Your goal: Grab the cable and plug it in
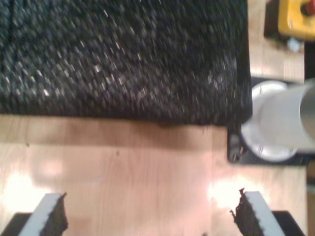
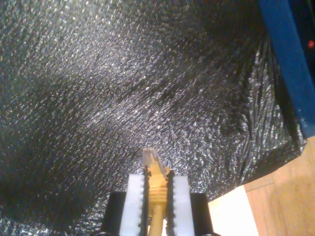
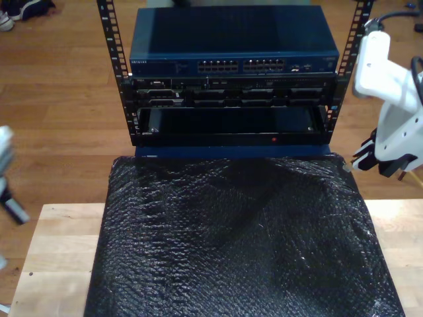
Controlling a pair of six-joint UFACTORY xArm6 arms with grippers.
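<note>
The yellow-orange cable (image 2: 157, 196) is clamped between the white, black-padded fingers of my second gripper (image 2: 157, 179), which is shut on it. Its clear plastic plug (image 2: 151, 157) sticks out past the fingertips, over a black bubble-textured mat (image 2: 123, 88). My first gripper (image 1: 151, 196) is open with nothing between its fingers (image 1: 54, 211), hovering over bare wood (image 1: 128, 157) just off the mat's edge (image 1: 123, 64). A blue network switch (image 3: 231, 39) with rows of ports (image 3: 241, 66) sits on top of a black rack at the back of the exterior view.
The mat (image 3: 238, 238) covers most of the wooden table (image 3: 53, 264). A white arm (image 3: 390, 112) stands at the exterior view's right by the mat's far corner. A blurred arm (image 3: 6, 185) is at that view's left edge. A white arm base (image 1: 275, 123) and a yellow box (image 1: 295, 17) lie beyond the mat.
</note>
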